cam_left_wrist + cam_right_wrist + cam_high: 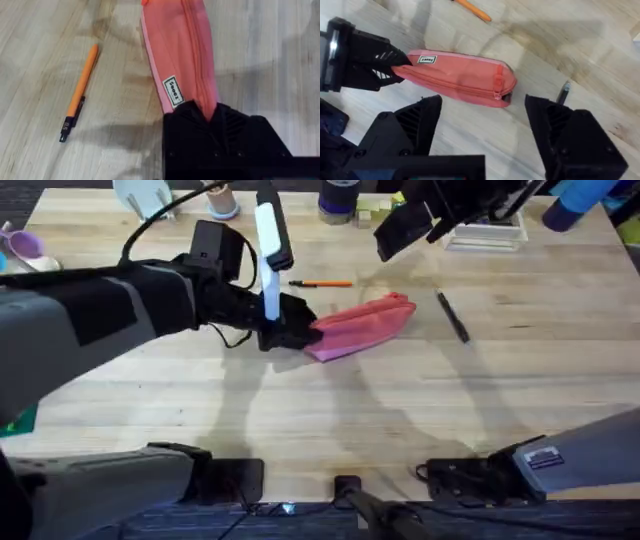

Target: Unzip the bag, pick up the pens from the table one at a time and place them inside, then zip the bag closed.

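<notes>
From overhead, the pink bag lies near the middle of the table, a little toward its far edge, with its length slanting from near-left to far-right. The left gripper reaches in from the table's left side and is clamped on the bag's left end. The orange pen lies flat just beyond the bag, toward the far edge, apart from it. The black pen lies to the right of the bag, clear of it, angled toward the near-right. The right gripper hangs above the far edge of the table, over a patch of clutter there, well apart from the bag; from this view its fingers cannot be judged. In the left wrist view, the left gripper's black fingers are pinched together on the end of the bag, the zipper line running up its middle and a small white label beside the grip; the orange pen, black at one end, lies on the bare wood next to the bag without touching it. In the right wrist view, the right gripper is spread wide and holds nothing, hovering above the bag, whose zipper looks closed with the pull at the end away from the left gripper; a piece of the black pen lies just past that end.
</notes>
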